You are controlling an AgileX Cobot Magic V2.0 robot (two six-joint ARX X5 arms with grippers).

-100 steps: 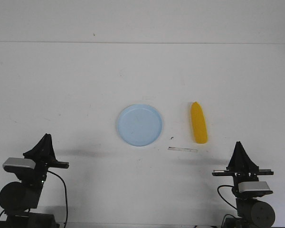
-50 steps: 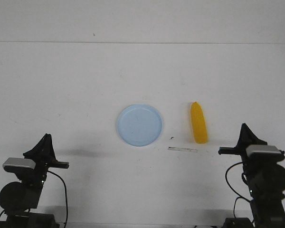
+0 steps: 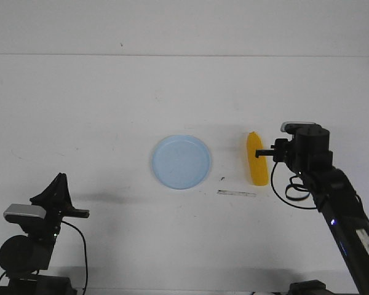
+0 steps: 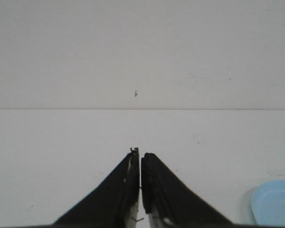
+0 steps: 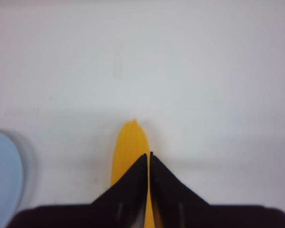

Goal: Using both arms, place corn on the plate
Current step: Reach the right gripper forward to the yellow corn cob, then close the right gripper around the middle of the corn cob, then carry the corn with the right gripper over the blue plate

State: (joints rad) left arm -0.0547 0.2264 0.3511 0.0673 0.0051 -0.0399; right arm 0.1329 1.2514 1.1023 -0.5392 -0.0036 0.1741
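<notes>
The yellow corn (image 3: 256, 160) lies on the white table, its pointed end away from me, a little right of the pale blue plate (image 3: 180, 161). My right gripper (image 3: 277, 152) hangs above the corn's right side with its jaws shut and empty. In the right wrist view the shut tips (image 5: 148, 155) sit over the corn (image 5: 130, 138), with the plate's edge (image 5: 4, 175) off to one side. My left gripper (image 3: 60, 179) is held well above the table at the near left, shut and empty (image 4: 140, 152). A bit of the plate (image 4: 275, 206) shows in that wrist view.
A thin pale strip (image 3: 237, 193) and a small dark speck (image 3: 222, 179) lie on the table just in front of the corn. The table's far edge (image 3: 184, 55) meets a white wall.
My right arm has reached forward and left from the near right to above the corn. The left arm, corn and plate have not moved.
</notes>
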